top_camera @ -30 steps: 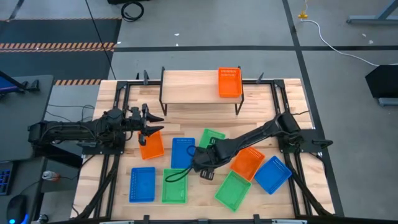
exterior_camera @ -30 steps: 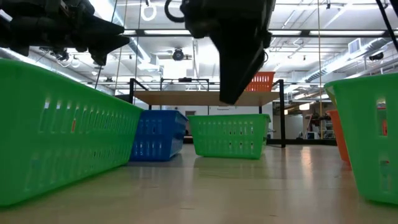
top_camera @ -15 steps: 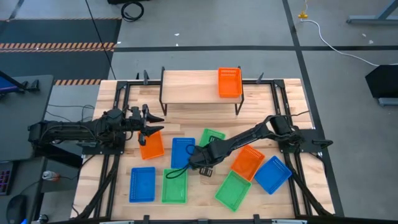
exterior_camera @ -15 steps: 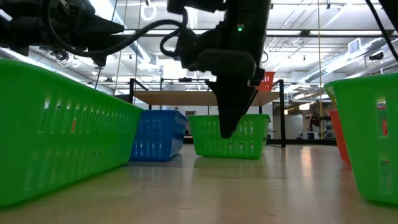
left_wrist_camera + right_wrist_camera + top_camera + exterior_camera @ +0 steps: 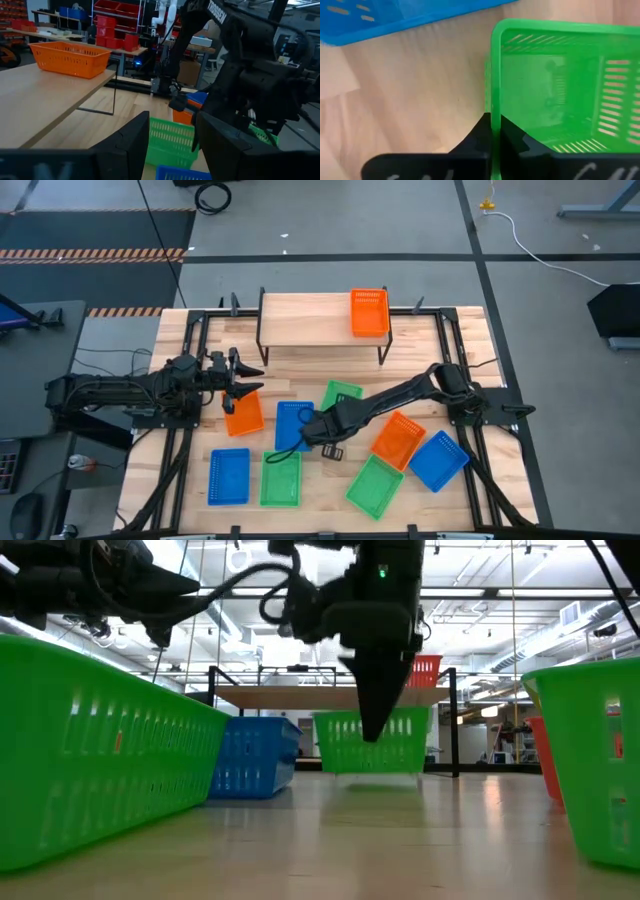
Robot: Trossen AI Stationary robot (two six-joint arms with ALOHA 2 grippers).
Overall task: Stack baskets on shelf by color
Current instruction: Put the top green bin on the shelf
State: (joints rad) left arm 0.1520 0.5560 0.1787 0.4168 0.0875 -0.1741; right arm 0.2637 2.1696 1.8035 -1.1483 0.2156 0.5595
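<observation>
— green basket (image 5: pixel 341 398), where does it sit from you?
— its wall is clamped in my right end effector (image 5: pixel 492 131), just off the desk (image 5: pixel 460 500); the shelf (image 5: pixel 305 320) lies beyond it. my left end effector (image 5: pixel 243 380) waits released, far aside.

From above we see the shelf (image 5: pixel 300 320) at 12 o'clock on the worktop (image 5: pixel 470 330), one orange basket (image 5: pixel 369 312) on its right end. The left gripper (image 5: pixel 245 375) sits at 9 o'clock, just above another orange basket (image 5: pixel 243 416). The right gripper (image 5: pixel 318 425) reaches to the centre, at the edge of a green basket (image 5: pixel 342 397) beside a blue basket (image 5: pixel 291 423). Five more baskets lie from 5 to 7 o'clock.
</observation>
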